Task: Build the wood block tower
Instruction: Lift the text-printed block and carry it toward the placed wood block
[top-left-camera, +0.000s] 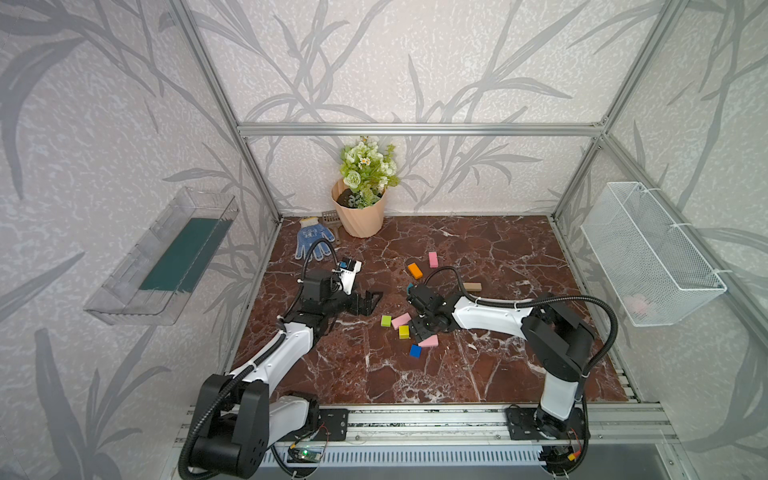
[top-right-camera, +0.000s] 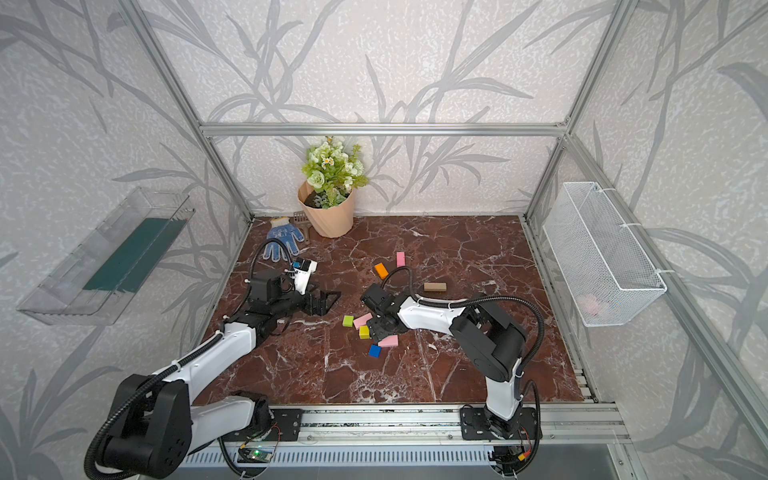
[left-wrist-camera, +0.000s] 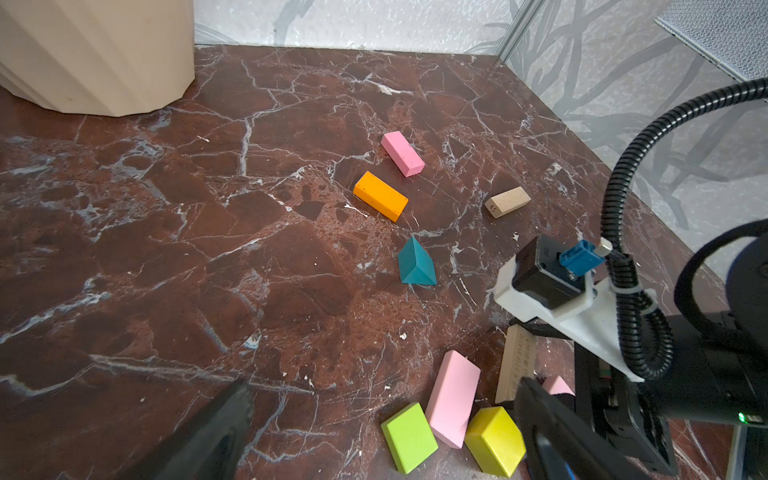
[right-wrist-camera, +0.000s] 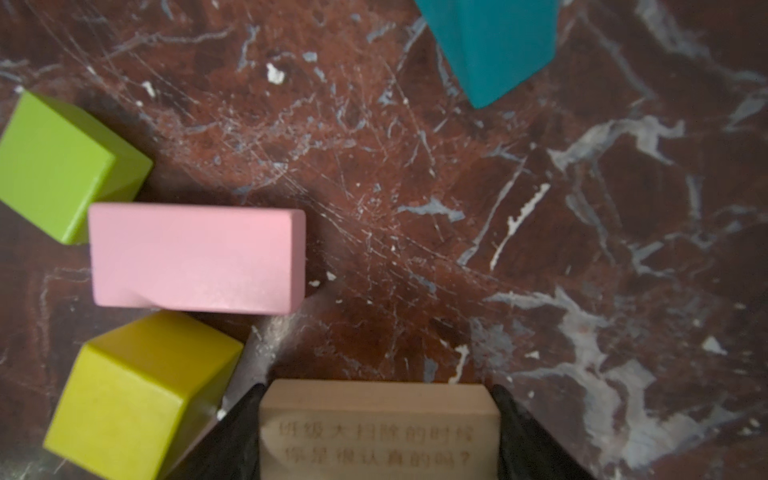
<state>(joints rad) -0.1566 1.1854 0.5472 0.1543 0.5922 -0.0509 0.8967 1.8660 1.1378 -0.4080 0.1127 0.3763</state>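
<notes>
Reaching for which block, the right gripper (top-left-camera: 419, 327)? — Ana

The plain-wood bar (right-wrist-camera: 378, 432), lying flat on the marble table (top-left-camera: 478, 374) a little right of centre. Its long axis runs from finger to finger, and the jaws look pressed against its two short ends. — Ben

And the left gripper (top-left-camera: 372, 301)? — Ana

Well apart to the left, jaws spread wide and holding nothing. The right arm is plainly the nearer. — Ben

Room to lift? — Ana

Tight on the left (the yellow cube (right-wrist-camera: 137, 395) sits just beside one finger, with the pink bar (right-wrist-camera: 195, 257) close by), so I'd go straight up. Nothing is stacked yet. Every block lies single, and the bare marble on the near side looks fit for a base. — Ben
</notes>
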